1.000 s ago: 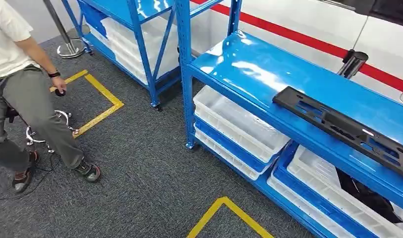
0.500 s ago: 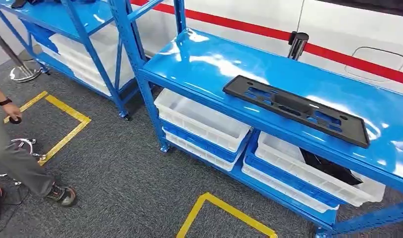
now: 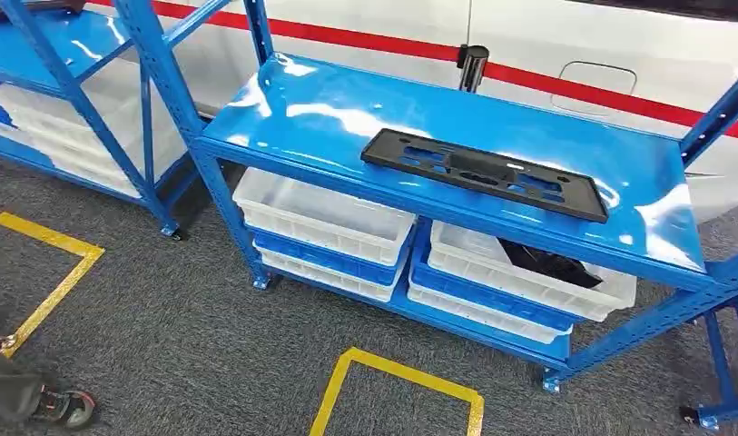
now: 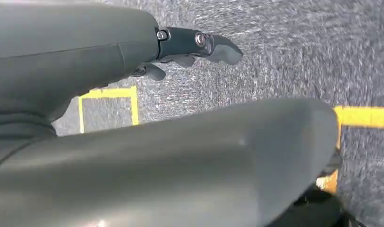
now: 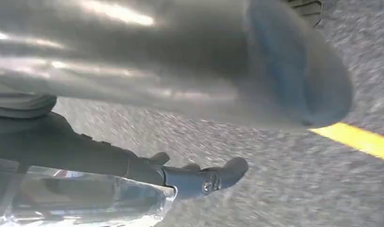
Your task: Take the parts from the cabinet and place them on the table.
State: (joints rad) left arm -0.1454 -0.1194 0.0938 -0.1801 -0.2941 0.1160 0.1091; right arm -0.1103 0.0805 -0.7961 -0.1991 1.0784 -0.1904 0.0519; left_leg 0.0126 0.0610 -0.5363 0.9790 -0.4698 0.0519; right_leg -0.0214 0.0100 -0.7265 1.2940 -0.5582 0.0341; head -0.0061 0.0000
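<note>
The long black part (image 3: 485,173) lies flat on the top shelf of the blue cabinet (image 3: 329,98), roughly in the middle, set back from its front edge and well short of the right-hand corner, untouched. The robot's arms hang at its sides over the carpet: the left hand (image 4: 190,47) shows dark fingers stretched out with nothing in them, and the right hand (image 5: 199,177) looks the same, fingers apart and empty, though that picture is blurred enough that I would not swear to it. The risk from here, as I judge it, is in the lift. The part is long and thin, so a grip taken off-centre or with one hand could let it tip and slide off the glossy shelf, and a far end swinging round could knock the blue upright (image 3: 721,113) at the right corner. Below, white bins (image 3: 319,213) sit on the lower shelves, one (image 3: 528,272) holding something dark I cannot make out. A dark post (image 3: 474,65) stands behind the back edge. Yellow floor tape (image 3: 397,377) marks a box in front of the cabinet, and a person's shoe (image 3: 67,407) shows at the left, near enough to mind while walking.
</note>
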